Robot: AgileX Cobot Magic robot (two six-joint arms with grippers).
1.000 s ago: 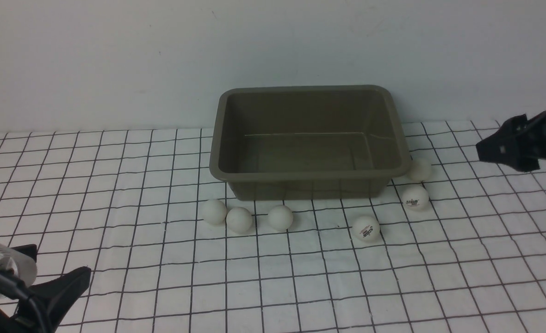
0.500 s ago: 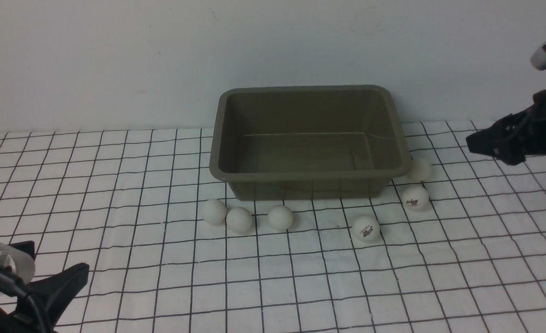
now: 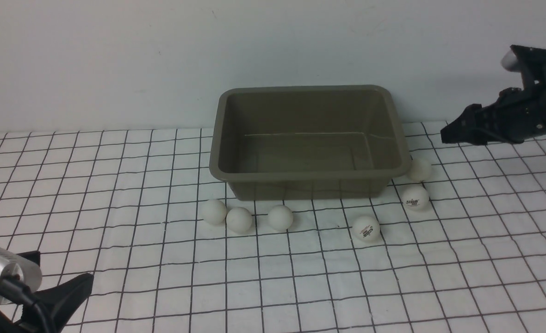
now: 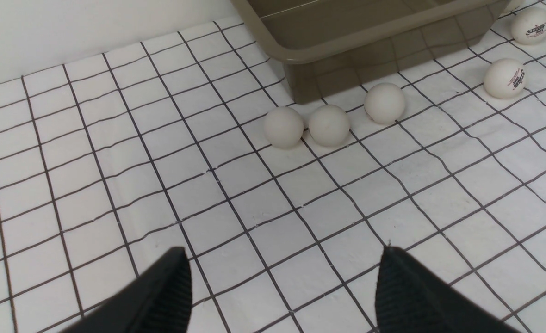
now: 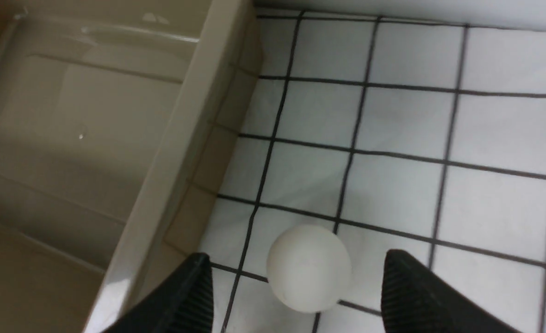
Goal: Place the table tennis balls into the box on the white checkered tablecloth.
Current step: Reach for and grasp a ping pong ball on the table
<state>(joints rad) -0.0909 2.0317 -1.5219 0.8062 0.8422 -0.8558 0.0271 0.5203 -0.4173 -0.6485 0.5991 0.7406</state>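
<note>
The olive-grey box (image 3: 300,175) stands empty at the back middle of the white checkered tablecloth (image 3: 115,185). Several white table tennis balls lie around its front. Three sit in a row at the left (image 3: 214,212), (image 3: 239,219), (image 3: 280,217). Two with logos (image 3: 366,228), (image 3: 415,197) and a plain one (image 3: 419,169) lie by the right corner. My right gripper (image 3: 445,134) hovers open, above and to the right of that plain ball (image 5: 309,268), which shows between its fingers (image 5: 393,277). My left gripper (image 4: 284,254) is open and empty at the near left, well short of the row of balls (image 4: 329,125).
A plain white wall rises right behind the box. The box rim (image 5: 176,152) runs close beside the plain ball at the right corner. Bare cloth stretches across the front and left of the table.
The right arm has swung left and come down, bringing its open gripper toward the box's right corner. The left gripper has barely shifted. No ball has moved.
</note>
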